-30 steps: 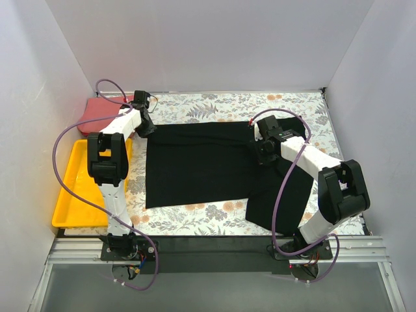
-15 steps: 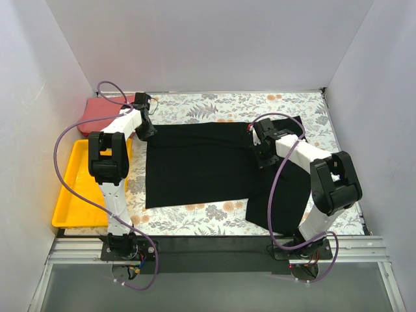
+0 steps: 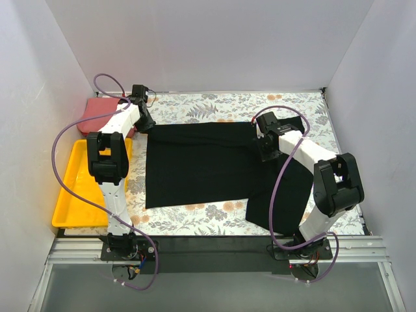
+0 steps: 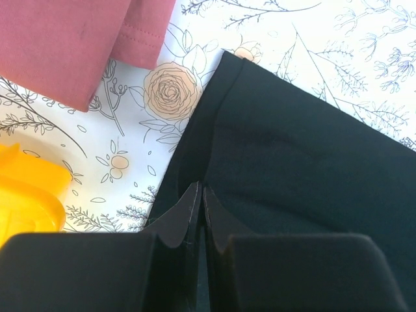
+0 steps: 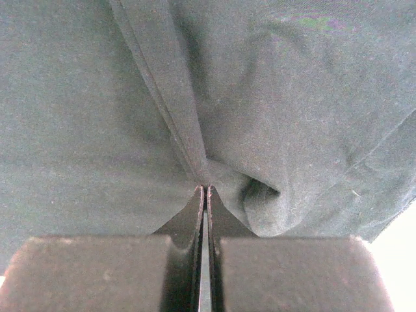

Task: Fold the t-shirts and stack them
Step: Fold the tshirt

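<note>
The left gripper [image 4: 200, 195] pinches the hem, the right gripper [image 5: 205, 190] a fold, of the black t-shirt [image 3: 201, 162] spread mid-table, the coral-red t-shirt [image 3: 97, 112] lying at the far-left corner; uneven pulling could slip either pinch.

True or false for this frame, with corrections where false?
1. The large black cloth t-shirt lies spread on the floral-patterned cloth. True.
2. The coral-red cloth shirt sits in the yellow plastic tray. False: it lies beyond the tray, on the floral cloth.
3. The left gripper is open over the tray. False: it is shut on the black t-shirt's edge.
4. The right gripper is shut, pinching a fold of the black t-shirt. True.
</note>
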You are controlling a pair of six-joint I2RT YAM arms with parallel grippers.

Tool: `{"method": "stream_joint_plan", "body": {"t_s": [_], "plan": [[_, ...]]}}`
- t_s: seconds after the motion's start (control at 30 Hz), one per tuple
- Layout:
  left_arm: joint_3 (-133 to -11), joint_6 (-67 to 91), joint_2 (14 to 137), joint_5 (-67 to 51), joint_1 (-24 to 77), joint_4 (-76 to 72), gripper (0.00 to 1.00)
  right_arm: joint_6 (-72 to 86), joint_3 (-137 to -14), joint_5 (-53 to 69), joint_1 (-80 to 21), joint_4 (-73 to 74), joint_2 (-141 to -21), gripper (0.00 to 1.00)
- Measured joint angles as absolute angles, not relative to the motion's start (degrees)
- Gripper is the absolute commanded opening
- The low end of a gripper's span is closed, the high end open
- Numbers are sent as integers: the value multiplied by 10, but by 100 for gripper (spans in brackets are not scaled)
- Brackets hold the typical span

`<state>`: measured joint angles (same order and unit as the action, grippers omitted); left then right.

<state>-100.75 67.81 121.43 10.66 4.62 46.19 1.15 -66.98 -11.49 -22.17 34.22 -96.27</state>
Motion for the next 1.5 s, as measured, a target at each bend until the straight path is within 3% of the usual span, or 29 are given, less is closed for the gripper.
{"method": "stream_joint_plan", "body": {"t_s": [0.8, 1.07, 1.17, 1.27, 1.3, 1.33, 1.4, 1.5], "plan": [[-1043, 681, 1214, 81, 35, 482, 3, 11, -696, -117, -210, 356, -957, 1], [-977, 686, 1207, 64, 34, 460, 11, 11, -696, -104, -210, 361, -957, 5], [-923, 690, 1207, 55, 33, 451, 20, 11, -692, -95, -210, 361, -957, 18], [-893, 696, 1194, 45, 32, 432, 41, 14, -688, -86, -209, 364, -957, 42], [-889, 696, 1190, 44, 31, 430, 51, 16, -688, -82, -209, 365, -957, 46], [-888, 699, 1189, 44, 31, 429, 55, 17, -688, -77, -207, 365, -957, 49], [-888, 701, 1189, 43, 31, 429, 59, 19, -692, -68, -200, 366, -957, 54], [-899, 705, 1189, 44, 31, 429, 58, 28, -710, -50, -175, 363, -958, 53]]}}
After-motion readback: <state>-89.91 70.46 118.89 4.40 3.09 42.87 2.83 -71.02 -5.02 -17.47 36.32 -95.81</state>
